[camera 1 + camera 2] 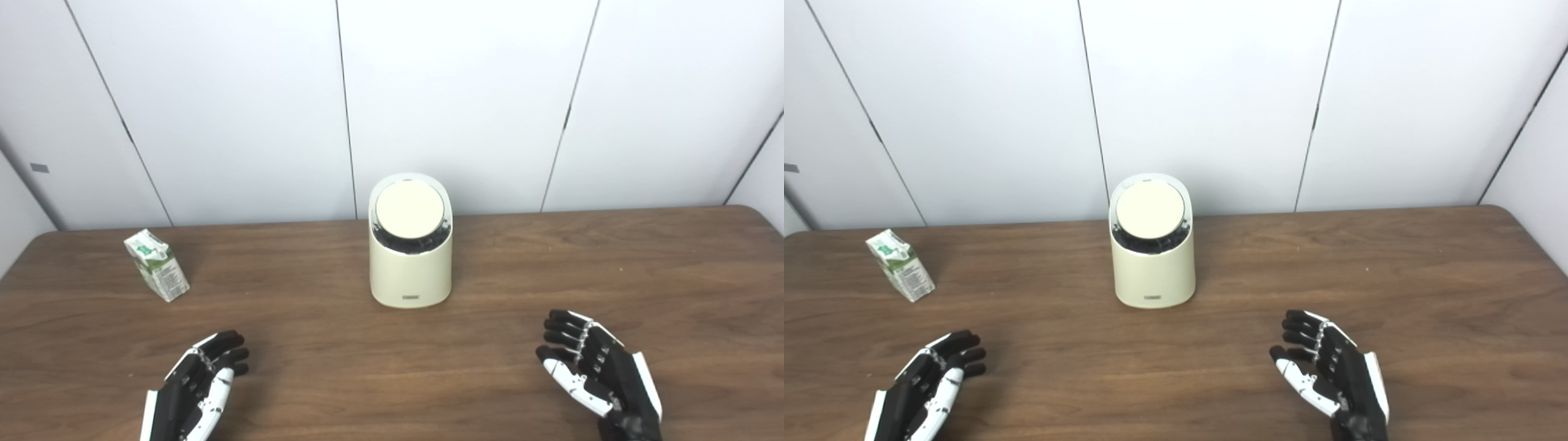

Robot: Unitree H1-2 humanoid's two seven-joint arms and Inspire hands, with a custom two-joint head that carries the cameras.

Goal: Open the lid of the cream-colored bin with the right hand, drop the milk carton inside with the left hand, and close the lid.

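The cream-colored bin [410, 269] stands upright at the middle of the wooden table, its round lid [409, 209] lying flat in the slanted top, with a dark gap under its front edge. A small white and green milk carton [157, 264] stands to the far left, leaning slightly. My left hand [199, 383] hovers near the front edge, open, below and right of the carton. Open as well, my right hand [591, 367] hovers at the front right, well short of the bin. Neither hand holds anything.
The brown table [643, 269] runs back to a white panelled wall [459, 98] close behind the bin. Its rounded far right corner [759, 214] shows at the picture's right side.
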